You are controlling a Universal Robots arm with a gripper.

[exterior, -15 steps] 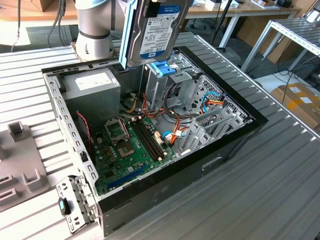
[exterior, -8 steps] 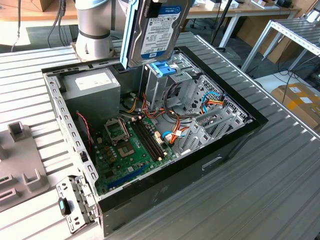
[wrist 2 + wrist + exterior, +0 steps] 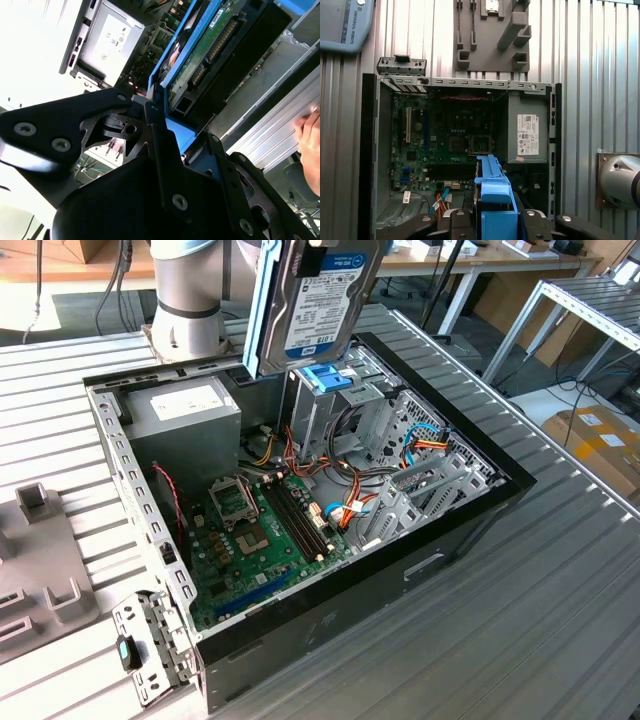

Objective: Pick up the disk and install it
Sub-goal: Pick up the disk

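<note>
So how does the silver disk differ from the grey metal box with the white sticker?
The flat silver disk with blue plastic rails stands on edge in the gripper above the open black case; the grey metal box with a white sticker sits inside it. The disk is thinner and has blue rails; the box has none. Both carry white labels.

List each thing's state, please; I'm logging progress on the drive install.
Silver rectangular metal disk with blue rails: held on edge above the case.
Black gripper: shut on the disk.
Black metal computer case: lying flat, side open.
Grey metal power supply box: mounted inside.
</note>
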